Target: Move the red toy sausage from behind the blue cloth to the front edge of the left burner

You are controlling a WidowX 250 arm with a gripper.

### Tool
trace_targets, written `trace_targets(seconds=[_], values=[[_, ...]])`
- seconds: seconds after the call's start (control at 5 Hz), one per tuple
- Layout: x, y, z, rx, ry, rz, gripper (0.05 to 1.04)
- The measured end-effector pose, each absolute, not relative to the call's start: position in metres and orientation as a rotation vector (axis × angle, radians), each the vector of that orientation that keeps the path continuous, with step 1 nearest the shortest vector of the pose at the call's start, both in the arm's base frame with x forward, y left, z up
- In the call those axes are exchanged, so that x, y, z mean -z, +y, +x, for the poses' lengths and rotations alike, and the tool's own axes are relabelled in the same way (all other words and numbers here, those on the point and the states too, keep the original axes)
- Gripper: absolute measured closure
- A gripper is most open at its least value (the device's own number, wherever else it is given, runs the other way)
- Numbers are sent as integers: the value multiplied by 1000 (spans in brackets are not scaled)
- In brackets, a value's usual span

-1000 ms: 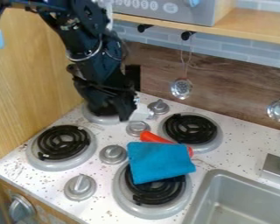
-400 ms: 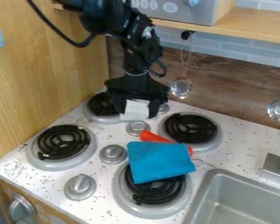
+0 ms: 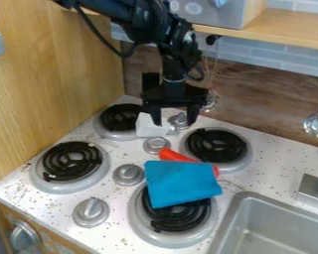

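Open gripper beside the white block

Your gripper hangs over the back part of the stove, pointing down, with its fingers spread wide and nothing clamped between them. The white block is at the left finger in your view, partly behind it; you cannot tell whether they touch. That block is by the right edge of the back-left burner, just behind one metal knob; another knob is close to its right.

Toward you, a blue cloth lies partly over the front burner beside the sink. An orange thing pokes out from under the cloth's upper and right edges, near the right-hand burner. A further burner sits at the left of the speckled counter. A ladle hangs by the back wall.
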State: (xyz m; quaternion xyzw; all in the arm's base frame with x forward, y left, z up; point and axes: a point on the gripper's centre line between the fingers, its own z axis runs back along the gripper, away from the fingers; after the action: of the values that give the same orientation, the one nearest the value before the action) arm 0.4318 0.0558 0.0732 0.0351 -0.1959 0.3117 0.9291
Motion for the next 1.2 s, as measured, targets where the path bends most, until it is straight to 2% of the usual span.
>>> trace_targets(seconds=[0.4, 0.6, 1.2], values=[[-44, 59, 435, -859, -348, 71, 95], [-43, 64, 434, -923, -360, 86, 95], [-17, 68, 431, -1061, -331, 115, 95]])
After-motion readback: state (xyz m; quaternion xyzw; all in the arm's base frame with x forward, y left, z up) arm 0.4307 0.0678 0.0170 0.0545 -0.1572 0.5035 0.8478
